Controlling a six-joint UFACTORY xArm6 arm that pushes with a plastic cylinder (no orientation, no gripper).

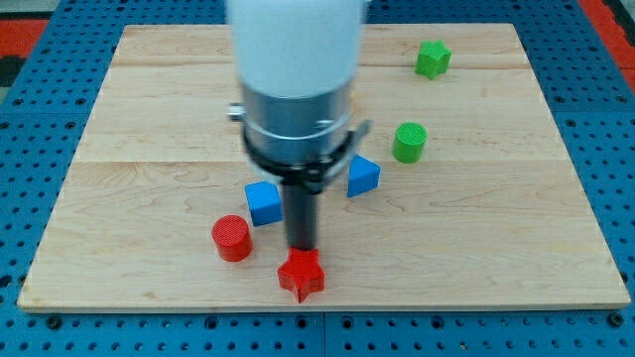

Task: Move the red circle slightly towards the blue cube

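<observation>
Wooden surface carries my tip, no pincer, touching red star block, right of red circle block and blue cube block.

Pale wooden worktop of joined planks, lying on a blue perforated base dotted with holes. Red patches at upper corners. Even, soft light.

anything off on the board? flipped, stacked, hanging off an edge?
Nothing stands out. All visible blocks sit flat and apart on the wooden board. My tip is just above the red star, to the right of the red circle and blue cube.
</observation>
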